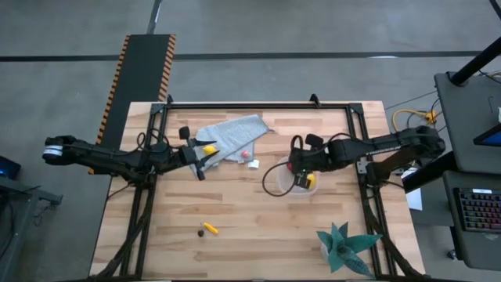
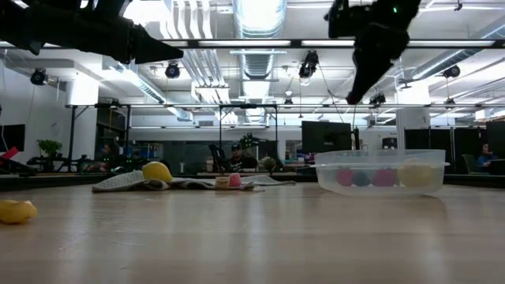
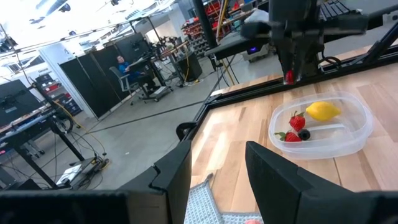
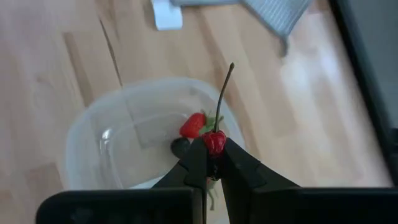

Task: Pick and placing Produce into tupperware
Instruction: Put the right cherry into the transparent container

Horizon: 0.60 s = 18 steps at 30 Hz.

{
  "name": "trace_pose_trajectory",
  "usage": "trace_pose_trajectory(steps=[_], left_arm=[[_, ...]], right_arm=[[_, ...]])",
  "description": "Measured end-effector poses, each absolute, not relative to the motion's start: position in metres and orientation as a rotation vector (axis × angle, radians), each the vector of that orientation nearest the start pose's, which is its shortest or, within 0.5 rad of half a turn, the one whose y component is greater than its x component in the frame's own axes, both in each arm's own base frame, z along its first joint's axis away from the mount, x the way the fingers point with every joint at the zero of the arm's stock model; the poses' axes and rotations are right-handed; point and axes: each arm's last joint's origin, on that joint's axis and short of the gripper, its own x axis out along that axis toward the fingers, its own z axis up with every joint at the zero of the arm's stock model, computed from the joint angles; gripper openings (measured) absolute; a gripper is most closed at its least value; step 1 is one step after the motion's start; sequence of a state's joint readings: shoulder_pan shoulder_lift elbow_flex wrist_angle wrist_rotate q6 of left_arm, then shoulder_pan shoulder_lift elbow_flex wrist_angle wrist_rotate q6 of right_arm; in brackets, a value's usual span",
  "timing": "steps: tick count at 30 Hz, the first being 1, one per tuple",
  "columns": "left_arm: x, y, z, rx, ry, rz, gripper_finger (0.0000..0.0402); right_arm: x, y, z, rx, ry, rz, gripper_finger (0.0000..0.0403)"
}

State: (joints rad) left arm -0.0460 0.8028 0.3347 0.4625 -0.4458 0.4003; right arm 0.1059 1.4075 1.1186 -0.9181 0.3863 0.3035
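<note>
My right gripper (image 4: 212, 152) hangs over the clear tupperware (image 4: 124, 143), shut on a small red cherry-like fruit (image 4: 215, 142) with a thin dark stem. In the tupperware (image 3: 323, 134) lie a lemon (image 3: 323, 111), two strawberries (image 3: 297, 121) and a dark berry (image 3: 304, 134). My left gripper (image 3: 217, 162) stands level and open above the grey-blue cloth (image 1: 235, 135), with nothing between its fingers. A lemon (image 1: 208, 148) and a small round pink thing rest on the cloth. An orange-yellow stick (image 1: 210, 229) and a dark brown bit (image 1: 200, 232) lie on the table's near part. My right gripper pinches the red fruit's round body (image 4: 216, 144) between its two fingertips. The fingers slant down from the table's right side. The fruit is lifted clear above the tupperware, and its stem (image 4: 225, 93) sticks out beyond the fingertips.
A small white block (image 1: 254, 164) lies between the cloth and the tupperware. A teal spiky plant (image 1: 344, 244) stands at the near right corner. A black frame (image 1: 258, 105) runs along the table's far edge and sides. Bare wood lies in the table's middle and near left.
</note>
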Motion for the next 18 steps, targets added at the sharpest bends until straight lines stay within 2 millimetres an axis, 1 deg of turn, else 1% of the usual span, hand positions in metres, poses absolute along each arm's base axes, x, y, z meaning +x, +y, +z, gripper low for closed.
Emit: trace_pose_trajectory(steps=[7,10,14,18], left_arm=[[0.177,0.004,0.236,0.396,0.086,0.393,0.0137],[0.177,0.004,0.236,0.396,0.086,0.393,0.0137],[0.177,0.004,0.236,0.396,0.085,0.394,0.0137],[0.177,0.004,0.236,0.396,0.085,0.393,0.0137]], right_arm=[[0.249,0.003,0.228,0.056,1.124,-0.378,0.0018],[0.244,-0.002,0.214,0.067,1.157,-0.385,0.0018],[0.241,-0.009,0.201,0.082,1.171,-0.375,0.0018],[0.24,-0.017,0.194,0.083,1.164,-0.374,0.0018]])
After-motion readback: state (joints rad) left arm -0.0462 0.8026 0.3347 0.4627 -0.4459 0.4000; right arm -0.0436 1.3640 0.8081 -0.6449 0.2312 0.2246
